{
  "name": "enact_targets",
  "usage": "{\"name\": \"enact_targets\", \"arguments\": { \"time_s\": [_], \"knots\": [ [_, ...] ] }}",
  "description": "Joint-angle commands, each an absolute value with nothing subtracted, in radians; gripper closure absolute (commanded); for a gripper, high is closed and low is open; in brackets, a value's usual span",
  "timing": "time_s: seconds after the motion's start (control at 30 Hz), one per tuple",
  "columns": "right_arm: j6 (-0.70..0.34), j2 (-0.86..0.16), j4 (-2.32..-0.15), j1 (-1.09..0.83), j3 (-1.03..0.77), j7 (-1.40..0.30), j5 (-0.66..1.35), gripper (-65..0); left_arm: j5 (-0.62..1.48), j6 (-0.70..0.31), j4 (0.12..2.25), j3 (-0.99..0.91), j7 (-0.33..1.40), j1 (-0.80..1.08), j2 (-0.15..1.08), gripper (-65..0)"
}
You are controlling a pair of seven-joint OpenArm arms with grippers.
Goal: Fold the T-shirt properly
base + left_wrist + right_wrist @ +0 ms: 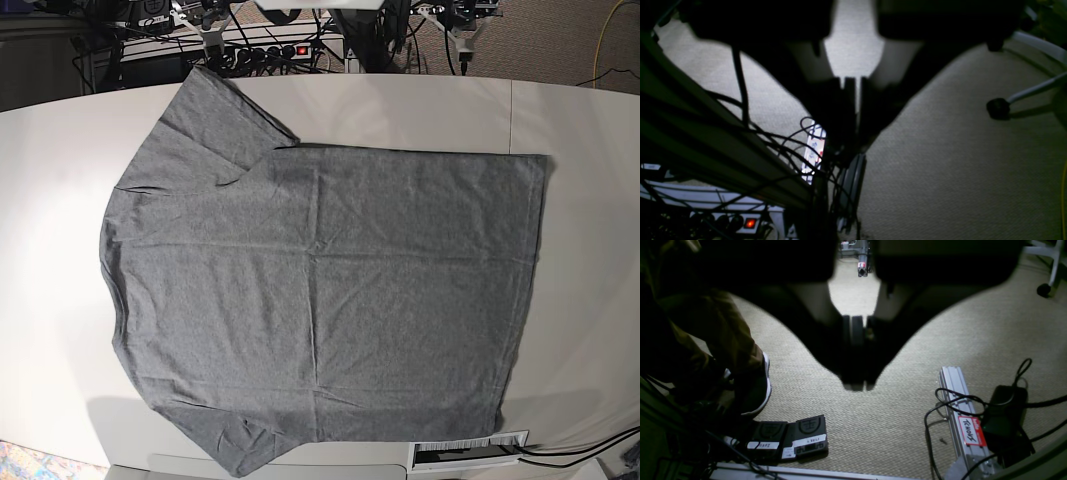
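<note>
One garment: T-shirt (330, 290), heather grey, flat and fully spread on the white counter (580, 130), collar end toward base view's left, hem toward its right
sleeves: one at top left, one at bottom left, both lying out flat; light wrinkles across the body
fold state: none visible, task looks not started
left gripper (853, 110): jaws closed together, nothing held, hanging off the counter over carpet (957, 150) and cables
right gripper (856, 350): jaws closed together, empty, over carpet near two foot pedals (790, 440) and an aluminium rail (962, 416)
arms in base view: neither shows over the counter
step in hand: likely bring both arms in to the shirt's edges
how to do it well: open jaws before reaching fabric, pinch matching points on one long side, lift low and evenly, keep edges parallel, avoid dragging the body
containers: none visible
other: power strip (275, 50) behind the counter
</note>
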State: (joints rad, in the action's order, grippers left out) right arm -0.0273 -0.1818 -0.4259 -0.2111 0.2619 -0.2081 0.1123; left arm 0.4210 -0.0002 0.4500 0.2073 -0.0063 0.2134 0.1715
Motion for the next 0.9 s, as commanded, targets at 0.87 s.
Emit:
{"name": "enact_targets", "arguments": {
  "time_s": [0.87],
  "knots": [
    [-0.059,-0.282,-0.624,-0.36,0.261,-0.266,0.044,0.0,0.329,0.001,0.622,0.206,-0.023,0.416,0.19,0.0]
  ]
}}
